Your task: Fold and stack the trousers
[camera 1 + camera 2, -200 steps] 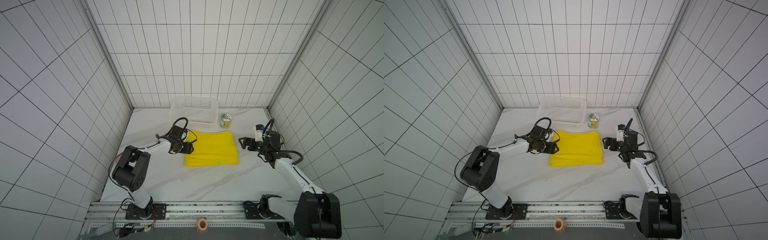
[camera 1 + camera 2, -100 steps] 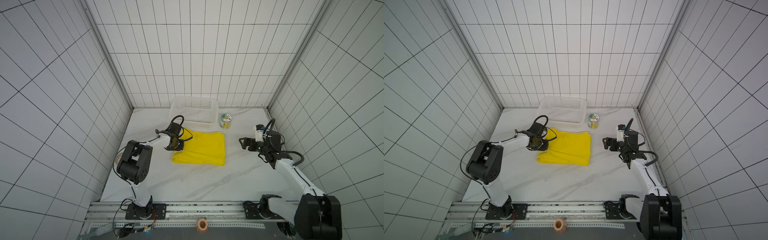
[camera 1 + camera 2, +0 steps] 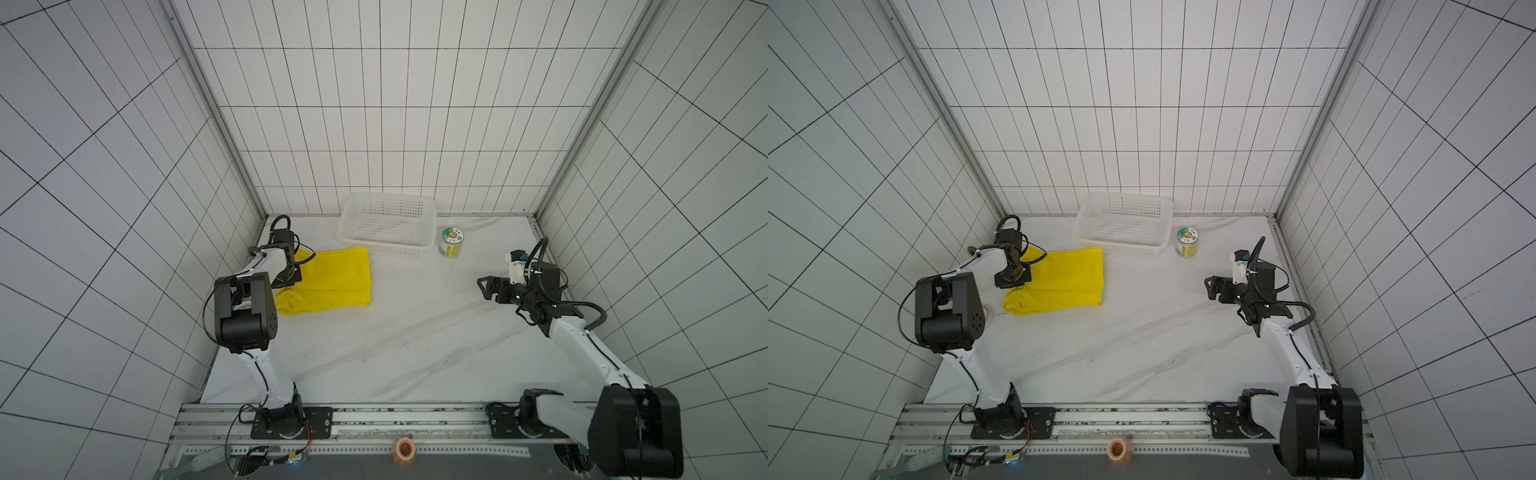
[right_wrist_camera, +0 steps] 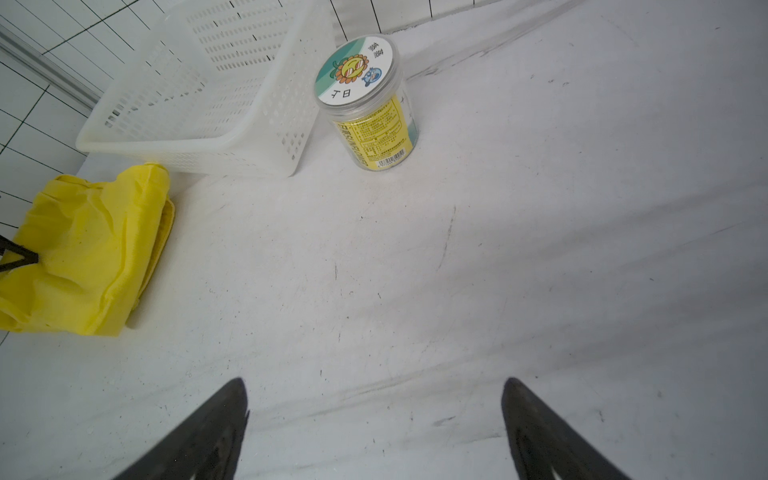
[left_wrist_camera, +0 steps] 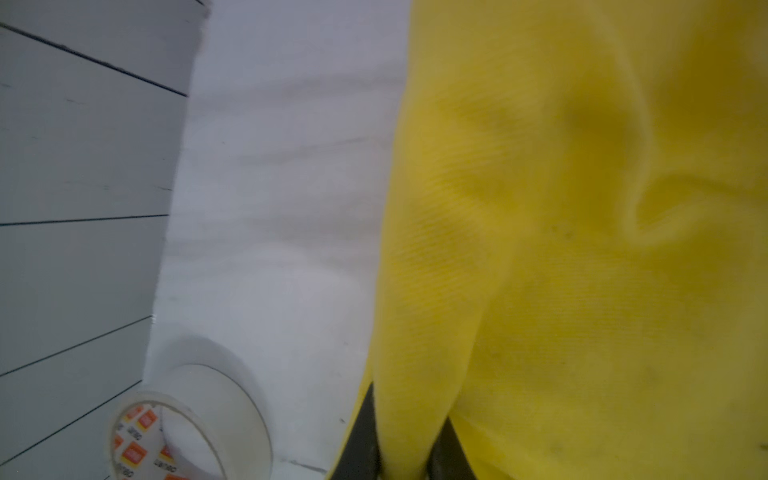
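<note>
Trousers of bright yellow cloth (image 3: 336,282) lie folded in a soft, slightly rumpled bundle near the far left corner of the table (image 3: 415,340), the longer side about along the far edge. Left fingers (image 5: 360,449) are clenched on its left border. Right fingers (image 4: 208,432), released and empty, hover well apart near the right edge.

jar lid (image 4: 355,75): "丁日" as shown | jar side (image 4: 380,133): barcode; small print illegible | tape roll core (image 5: 134,451): lettering illegible
</note>
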Controlling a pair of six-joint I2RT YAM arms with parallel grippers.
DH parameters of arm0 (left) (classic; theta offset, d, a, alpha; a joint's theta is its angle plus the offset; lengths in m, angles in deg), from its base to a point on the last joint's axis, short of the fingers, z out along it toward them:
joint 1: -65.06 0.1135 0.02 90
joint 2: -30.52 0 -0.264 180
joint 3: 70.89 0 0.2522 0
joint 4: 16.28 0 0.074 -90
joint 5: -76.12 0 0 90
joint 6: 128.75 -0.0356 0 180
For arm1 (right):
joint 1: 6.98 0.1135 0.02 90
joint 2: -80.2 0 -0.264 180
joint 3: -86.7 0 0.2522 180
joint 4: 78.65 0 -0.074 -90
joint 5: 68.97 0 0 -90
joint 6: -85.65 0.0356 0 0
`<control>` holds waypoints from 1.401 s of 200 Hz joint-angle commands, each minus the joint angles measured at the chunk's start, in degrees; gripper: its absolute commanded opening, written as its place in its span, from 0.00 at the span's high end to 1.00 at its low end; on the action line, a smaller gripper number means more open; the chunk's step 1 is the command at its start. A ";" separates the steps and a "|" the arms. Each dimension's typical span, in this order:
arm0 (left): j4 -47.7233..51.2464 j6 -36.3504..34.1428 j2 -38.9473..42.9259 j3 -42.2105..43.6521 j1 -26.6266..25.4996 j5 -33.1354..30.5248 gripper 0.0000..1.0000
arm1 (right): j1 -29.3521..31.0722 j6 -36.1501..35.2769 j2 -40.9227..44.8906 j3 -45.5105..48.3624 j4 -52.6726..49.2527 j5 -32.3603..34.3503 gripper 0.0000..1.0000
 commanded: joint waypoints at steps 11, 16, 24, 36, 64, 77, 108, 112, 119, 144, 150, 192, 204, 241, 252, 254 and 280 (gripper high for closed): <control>0.98 -0.08 -5.51 -9.18 2.37 -4.98 0.83 | -0.26 -1.22 1.03 -2.58 -2.14 -0.74 0.06; 1.27 0.38 -6.29 -10.18 2.35 -5.61 0.83 | -0.22 -1.15 1.09 -2.58 -2.30 -0.62 0.06; 1.02 1.40 -6.82 -10.74 2.37 -7.21 0.83 | -0.20 -1.22 1.14 -2.63 -2.50 -0.69 0.06; 0.89 4.65 -7.24 -10.83 2.63 -9.00 0.82 | -0.19 -1.22 1.33 -2.67 -2.70 -0.69 0.06; 1.48 7.01 -7.28 -11.72 1.83 -8.58 0.66 | -0.19 -1.40 1.18 -3.09 -3.03 -0.81 0.06; 1.95 6.14 -6.41 -11.96 1.33 -8.19 0.54 | -0.21 -1.31 0.94 -3.39 -3.15 -1.16 0.06; 3.75 6.14 -0.78 -11.97 -0.59 -7.84 0.33 | -0.16 -1.11 0.93 -4.54 -3.54 -1.70 0.06; 4.00 6.13 0.11 -11.94 -0.80 -6.39 0.32 | -0.12 -1.13 0.91 -4.66 -3.63 -1.76 0.06; 4.23 5.57 1.44 -11.73 -1.39 -3.96 0.29 | -0.18 -1.22 0.96 -4.84 -3.81 -1.88 0.06; 7.66 5.90 3.02 -9.59 -4.25 3.81 0.27 | -0.12 -1.44 0.72 -5.56 -4.22 -2.12 0.06; 7.24 6.54 3.43 -8.23 -5.07 5.93 0.27 | -0.17 -1.40 0.64 -5.74 -4.17 -2.29 0.06; 2.18 10.15 1.20 -1.63 -11.57 10.40 0.28 | -0.16 -1.28 1.31 -5.55 -4.30 -2.24 0.06; 0.36 10.98 -0.45 -1.03 -11.90 9.04 0.29 | -0.13 -1.48 1.49 -5.40 -4.80 -1.93 0.06; -1.67 9.92 -6.33 -3.09 -10.15 7.16 0.31 | -0.21 -1.75 2.64 -4.72 -5.40 -0.83 0.06; -1.61 9.27 -8.14 -5.05 -9.57 6.98 0.31 | -0.21 -1.71 2.79 -4.77 -5.73 -0.52 0.06; -1.58 9.06 -8.50 -5.46 -9.45 6.85 0.31 | -0.22 -1.74 2.84 -4.67 -5.74 -0.55 0.06; -2.76 6.99 -13.10 -10.67 -6.57 8.01 0.31 | -0.24 -1.70 2.72 -4.80 -6.01 -0.46 0.06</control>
